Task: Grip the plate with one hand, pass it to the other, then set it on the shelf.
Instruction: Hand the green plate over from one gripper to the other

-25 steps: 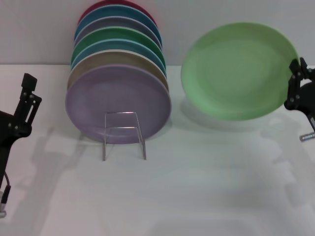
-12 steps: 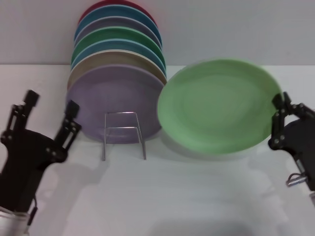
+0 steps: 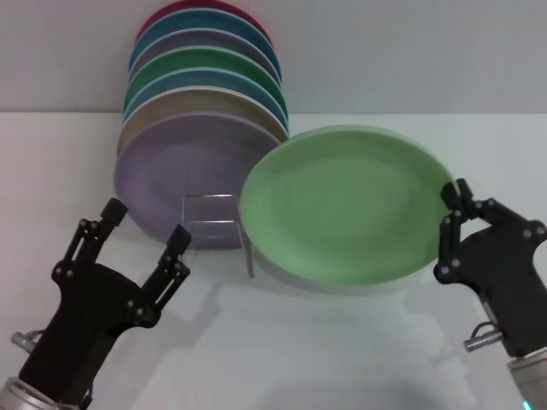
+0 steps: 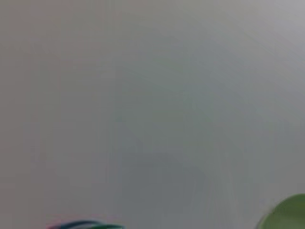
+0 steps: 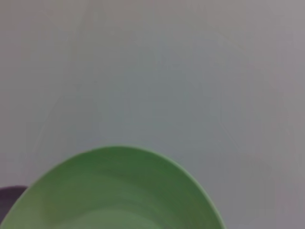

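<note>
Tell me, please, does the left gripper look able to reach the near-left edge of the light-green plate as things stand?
Probably yes: the left gripper is open, and nothing stands between it and the plate, which the right gripper holds; the shelf sits further back.

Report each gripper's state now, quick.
Left gripper: open, empty, raised left of the plate.
Right gripper: shut on the plate's right rim.

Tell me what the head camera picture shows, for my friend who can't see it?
The right claw holds a pale green plate by its edge above the table, while the open left claw waits nearby. Colourful plates stand behind on a wire shelf.
</note>
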### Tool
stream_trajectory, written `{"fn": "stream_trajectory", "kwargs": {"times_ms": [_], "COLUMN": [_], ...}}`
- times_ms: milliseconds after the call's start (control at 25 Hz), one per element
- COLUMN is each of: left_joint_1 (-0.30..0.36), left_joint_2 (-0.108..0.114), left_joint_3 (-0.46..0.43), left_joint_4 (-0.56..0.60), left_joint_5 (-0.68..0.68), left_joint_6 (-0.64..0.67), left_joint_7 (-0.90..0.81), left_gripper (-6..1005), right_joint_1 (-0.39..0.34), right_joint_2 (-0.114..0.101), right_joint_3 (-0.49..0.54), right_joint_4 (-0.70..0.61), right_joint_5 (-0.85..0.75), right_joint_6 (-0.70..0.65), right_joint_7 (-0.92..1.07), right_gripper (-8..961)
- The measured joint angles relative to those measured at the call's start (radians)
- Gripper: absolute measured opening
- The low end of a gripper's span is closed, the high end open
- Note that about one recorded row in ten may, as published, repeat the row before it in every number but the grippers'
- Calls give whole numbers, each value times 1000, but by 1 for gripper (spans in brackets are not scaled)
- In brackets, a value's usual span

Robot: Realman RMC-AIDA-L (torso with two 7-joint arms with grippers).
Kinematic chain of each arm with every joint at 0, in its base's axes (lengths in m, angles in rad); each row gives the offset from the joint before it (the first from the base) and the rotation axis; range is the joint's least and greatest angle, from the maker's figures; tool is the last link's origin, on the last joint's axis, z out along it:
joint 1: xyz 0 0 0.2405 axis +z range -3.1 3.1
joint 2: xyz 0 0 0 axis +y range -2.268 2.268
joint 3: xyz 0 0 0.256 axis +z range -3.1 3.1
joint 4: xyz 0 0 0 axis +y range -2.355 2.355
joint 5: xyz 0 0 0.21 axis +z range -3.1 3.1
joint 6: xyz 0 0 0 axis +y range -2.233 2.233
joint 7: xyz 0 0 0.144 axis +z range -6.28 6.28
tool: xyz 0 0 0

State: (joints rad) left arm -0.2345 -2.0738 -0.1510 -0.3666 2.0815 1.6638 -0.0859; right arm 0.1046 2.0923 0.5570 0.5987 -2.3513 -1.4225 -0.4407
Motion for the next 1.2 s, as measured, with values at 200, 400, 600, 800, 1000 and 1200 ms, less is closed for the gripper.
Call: {"fn": "stream_trajectory", "kwargs": {"times_ms": [200, 400, 600, 800, 1000, 1200], "left_joint_1": [-6, -9, -9, -12, -18, -37], "left_joint_2": [-1, -1, -1, 0, -1, -2], "left_joint_3": [10, 10, 11, 12, 11, 10], "left_joint_4": [-2, -3, -5, -4, -9, -18], "left_joint_5": [0, 0, 0, 0, 0, 0], "left_joint_6": [-45, -85, -99, -121, -155, -191], "left_joint_7": [0, 0, 0, 0, 0, 0], "left_gripper": [780, 779, 778, 778, 777, 776], "right_joint_1": [-3, -14, -26, -31, -21, -15], "right_joint_2": [0, 0, 0, 0, 0, -2], "right_joint_3": [-129, -197, -230, -250, -252, -252], "right_joint_4": [40, 69, 109, 136, 137, 138], "right_joint_5": [106, 148, 167, 178, 191, 194], "right_joint_6": [-26, -56, -58, -55, -52, -52], "right_joint_7": [-137, -235, -328, -390, -400, -416], "right_gripper": [22, 22, 22, 22, 22, 22]}}
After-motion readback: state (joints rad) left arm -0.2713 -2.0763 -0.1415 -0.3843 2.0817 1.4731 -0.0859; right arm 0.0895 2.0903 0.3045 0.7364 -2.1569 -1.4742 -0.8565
